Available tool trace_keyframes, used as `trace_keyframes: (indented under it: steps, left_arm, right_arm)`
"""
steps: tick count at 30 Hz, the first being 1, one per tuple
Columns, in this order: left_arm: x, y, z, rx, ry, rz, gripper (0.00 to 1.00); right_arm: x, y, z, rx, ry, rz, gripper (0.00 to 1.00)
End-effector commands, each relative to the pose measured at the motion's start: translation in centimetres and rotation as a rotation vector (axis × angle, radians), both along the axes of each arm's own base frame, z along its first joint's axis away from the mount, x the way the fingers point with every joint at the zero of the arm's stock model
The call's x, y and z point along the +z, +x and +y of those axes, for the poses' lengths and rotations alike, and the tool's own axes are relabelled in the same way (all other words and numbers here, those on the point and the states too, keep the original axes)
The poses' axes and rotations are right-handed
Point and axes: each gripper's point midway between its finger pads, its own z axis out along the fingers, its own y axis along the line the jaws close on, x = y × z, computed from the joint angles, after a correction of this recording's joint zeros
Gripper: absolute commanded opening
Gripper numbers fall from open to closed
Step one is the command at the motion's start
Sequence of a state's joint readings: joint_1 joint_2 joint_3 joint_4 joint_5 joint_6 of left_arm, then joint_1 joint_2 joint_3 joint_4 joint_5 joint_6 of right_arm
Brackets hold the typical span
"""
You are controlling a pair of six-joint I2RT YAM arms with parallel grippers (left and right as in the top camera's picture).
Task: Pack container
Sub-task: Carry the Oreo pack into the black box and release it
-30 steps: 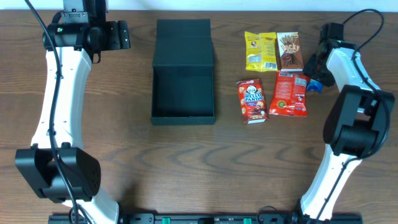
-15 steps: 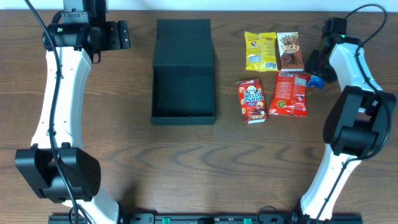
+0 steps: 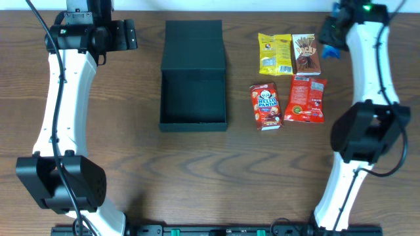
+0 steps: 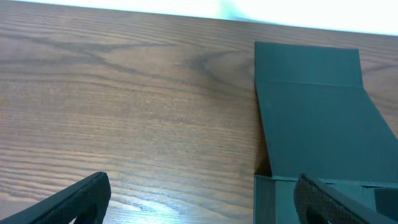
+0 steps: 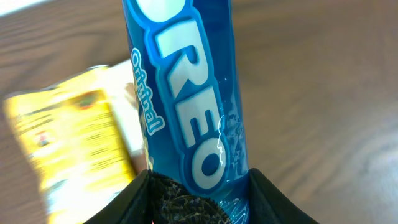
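Observation:
The container [image 3: 193,98] is a dark rectangular box lying open at the table's middle, its flap lid [image 3: 193,44] folded back toward the far edge. It also fills the right of the left wrist view as the container [image 4: 317,118]. My left gripper [image 3: 131,36] hovers open just left of the lid, fingers [image 4: 78,198] spread wide over bare wood. My right gripper [image 3: 330,36] is at the far right edge, shut on a blue Oreo packet [image 5: 186,93], which shows as a blue patch [image 3: 330,51] beside the Pocky box.
Right of the container lie a yellow packet [image 3: 274,54], a Pocky box [image 3: 305,54], a Hello Panda box [image 3: 265,105] and a red packet [image 3: 305,98]. The yellow packet [image 5: 68,137] shows blurred behind the Oreo packet. The white arm links run along both table sides.
My right gripper has carried the Oreo packet from beside the red packet toward the far edge of the table. The left arm has stayed still.

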State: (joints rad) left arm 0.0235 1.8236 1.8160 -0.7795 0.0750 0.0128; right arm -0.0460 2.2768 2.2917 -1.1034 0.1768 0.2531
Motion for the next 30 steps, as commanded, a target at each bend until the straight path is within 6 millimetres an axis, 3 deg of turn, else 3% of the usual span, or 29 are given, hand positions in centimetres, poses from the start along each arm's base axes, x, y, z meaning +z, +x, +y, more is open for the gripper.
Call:
trace_keyframes:
  steps: [1,5,9,13,18,30]
  left_arm:
    - [-0.1,0.1,0.5,-0.035,0.050,-0.001,0.95]
    - [-0.1,0.1,2.5,0.022,0.112,0.003,0.95]
    - [-0.1,-0.2,4.6,0.063,0.112,0.006,0.95]
    - [-0.1,-0.5,7.0,0.110,0.109,0.009,0.95]
    - [-0.1,-0.8,9.0,0.136,0.070,0.005,0.95]
    - [-0.1,-1.0,10.2,0.131,0.054,0.000,0.95]
  right_arm:
    - [2.4,0.8,5.5,0.202,-0.046,-0.033,0.29]
    - [3.1,-0.1,13.7,0.503,-0.061,-0.015,0.30]
    - [2.3,-3.2,21.8,0.853,-0.082,0.042,0.30]
    - [1.6,-6.9,27.3,1.110,-0.091,0.100,0.32]
    - [1.5,-11.5,33.2,1.347,0.067,0.117,0.31]
    - [-2.3,-16.7,36.3,1.522,0.204,0.244,0.26]
